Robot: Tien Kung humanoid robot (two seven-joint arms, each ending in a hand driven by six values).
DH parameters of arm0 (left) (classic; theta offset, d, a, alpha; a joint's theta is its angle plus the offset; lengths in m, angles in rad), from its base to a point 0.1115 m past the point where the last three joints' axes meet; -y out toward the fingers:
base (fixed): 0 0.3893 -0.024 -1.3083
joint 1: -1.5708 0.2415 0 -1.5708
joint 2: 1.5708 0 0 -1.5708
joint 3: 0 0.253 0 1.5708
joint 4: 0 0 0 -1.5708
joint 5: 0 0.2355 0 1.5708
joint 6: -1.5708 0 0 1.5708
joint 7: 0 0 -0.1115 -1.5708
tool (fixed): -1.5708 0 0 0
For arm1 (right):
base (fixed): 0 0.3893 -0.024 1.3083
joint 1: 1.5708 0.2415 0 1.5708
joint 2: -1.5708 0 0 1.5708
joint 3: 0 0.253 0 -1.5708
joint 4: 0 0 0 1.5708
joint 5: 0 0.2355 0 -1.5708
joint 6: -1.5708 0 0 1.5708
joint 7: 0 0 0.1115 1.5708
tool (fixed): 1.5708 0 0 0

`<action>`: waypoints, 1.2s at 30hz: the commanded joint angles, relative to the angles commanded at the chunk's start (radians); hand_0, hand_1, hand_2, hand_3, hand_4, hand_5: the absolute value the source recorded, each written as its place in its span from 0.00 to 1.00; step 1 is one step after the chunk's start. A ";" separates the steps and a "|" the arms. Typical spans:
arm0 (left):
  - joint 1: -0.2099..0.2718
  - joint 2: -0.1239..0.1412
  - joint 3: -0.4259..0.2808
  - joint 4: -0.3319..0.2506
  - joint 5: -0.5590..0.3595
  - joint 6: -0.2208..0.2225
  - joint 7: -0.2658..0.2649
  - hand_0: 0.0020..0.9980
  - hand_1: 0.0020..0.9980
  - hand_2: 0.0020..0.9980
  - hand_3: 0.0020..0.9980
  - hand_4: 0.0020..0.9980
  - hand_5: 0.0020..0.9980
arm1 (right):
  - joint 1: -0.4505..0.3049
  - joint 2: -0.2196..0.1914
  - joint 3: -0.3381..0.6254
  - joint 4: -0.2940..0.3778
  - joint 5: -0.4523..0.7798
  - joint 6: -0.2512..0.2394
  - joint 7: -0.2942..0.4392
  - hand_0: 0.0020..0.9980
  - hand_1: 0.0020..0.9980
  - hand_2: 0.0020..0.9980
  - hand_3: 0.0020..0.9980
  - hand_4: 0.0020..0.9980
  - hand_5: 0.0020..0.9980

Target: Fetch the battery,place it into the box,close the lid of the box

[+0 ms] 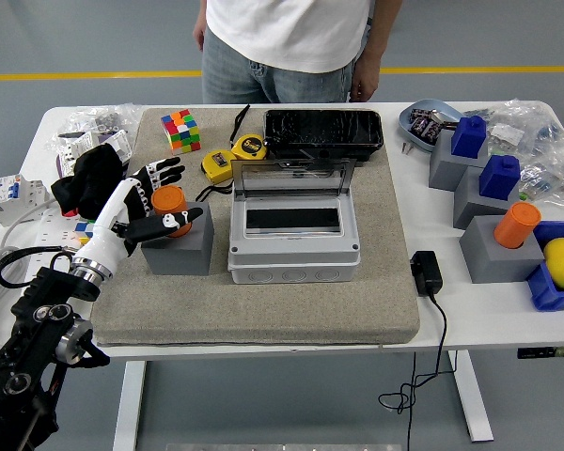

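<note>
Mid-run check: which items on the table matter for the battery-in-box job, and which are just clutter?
Job: orange battery on its grey block, left hand around it, grey box with lid up.

Clutter: Rubik's cube, tape measures, black tray, blue blocks, power adapter.
</note>
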 joint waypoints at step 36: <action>-0.010 0.008 0.088 0.014 -0.040 0.043 0.001 0.41 0.52 0.40 0.37 1.00 0.00 | 0.001 -0.006 0.002 0.000 -0.005 -0.003 -0.004 0.88 0.86 0.82 0.82 1.00 1.00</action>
